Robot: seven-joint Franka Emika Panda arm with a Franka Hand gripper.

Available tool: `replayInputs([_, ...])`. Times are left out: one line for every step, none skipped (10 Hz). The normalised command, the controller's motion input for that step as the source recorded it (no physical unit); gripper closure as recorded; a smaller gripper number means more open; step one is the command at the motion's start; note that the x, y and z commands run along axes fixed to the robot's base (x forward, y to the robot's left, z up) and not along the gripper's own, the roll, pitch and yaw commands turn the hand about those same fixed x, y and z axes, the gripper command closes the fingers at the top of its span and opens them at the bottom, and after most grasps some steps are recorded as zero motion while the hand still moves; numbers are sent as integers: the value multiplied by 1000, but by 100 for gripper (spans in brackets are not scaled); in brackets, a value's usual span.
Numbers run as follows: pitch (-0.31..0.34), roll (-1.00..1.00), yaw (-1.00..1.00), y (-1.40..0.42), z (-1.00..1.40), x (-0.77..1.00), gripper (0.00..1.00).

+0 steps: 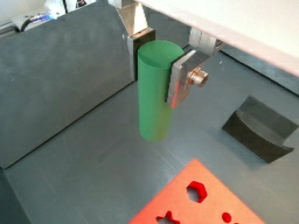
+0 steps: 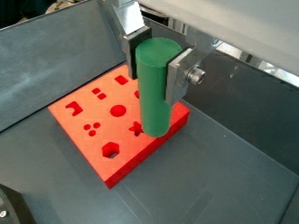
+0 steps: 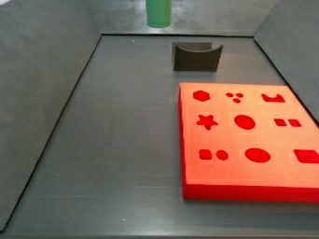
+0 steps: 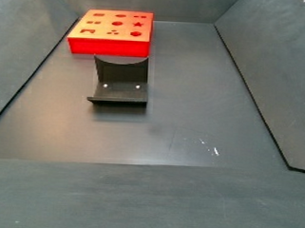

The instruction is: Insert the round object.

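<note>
Side views show the dark grey table [image 3: 125, 140] walled on three sides, and on it the red board [image 3: 243, 140], a thick slab cut with many shaped holes, among them round ones. Away from the board stands the dark fixture [image 4: 119, 83], an L-shaped bracket on its base plate; in a side view it sits between the camera and the board.

Next in size comes the hand [image 2: 155, 59], raised well above the table. Both wrist views show its silver finger plates [image 1: 184, 74] pressed against opposite sides of the round object [image 1: 156, 92], pinching it near its upper end so most of its length hangs free below, roughly upright. In a side view only the lower part of the peg [image 3: 159, 12] shows at the upper edge, high above the far end of the table and well apart from the board.

The peg looks stiff and light, with a smooth matte skin that could slip or swing between flat pads. A hold near the top leaves the tip free for entry, but any tilt would likely jam it at the hole's rim.
</note>
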Motion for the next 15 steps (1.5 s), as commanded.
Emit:
replayInputs([0, 0, 277, -420, 0, 489, 100])
replayInputs([-21, 0, 203, -554, 0, 714, 100])
replayInputs([-30, 0, 166, -566, 0, 771, 100])
replayInputs([-27, 20, 131, -543, -9, 860, 100])
replayInputs([-41, 64, 80, -451, -69, 980, 100])
replayInputs([-141, 97, 0, -260, -334, 966, 100])
replayInputs([-189, 111, -146, -166, -471, 917, 100])
replayInputs([-187, 79, -129, -126, -483, 949, 100])
replayInputs([-183, 49, -100, -114, -471, 980, 100])
replayInputs([-174, 47, -71, -117, -460, 1000, 100])
replayInputs([-164, 37, -54, -111, -443, 1000, 100])
replayInputs([-163, 36, -51, -114, -426, 1000, 100])
replayInputs([-166, 47, -54, -117, -431, 1000, 100])
replayInputs([-180, 13, -26, 0, -300, 1000, 100])
replayInputs([-159, 107, 0, 3, -111, 1000, 100])
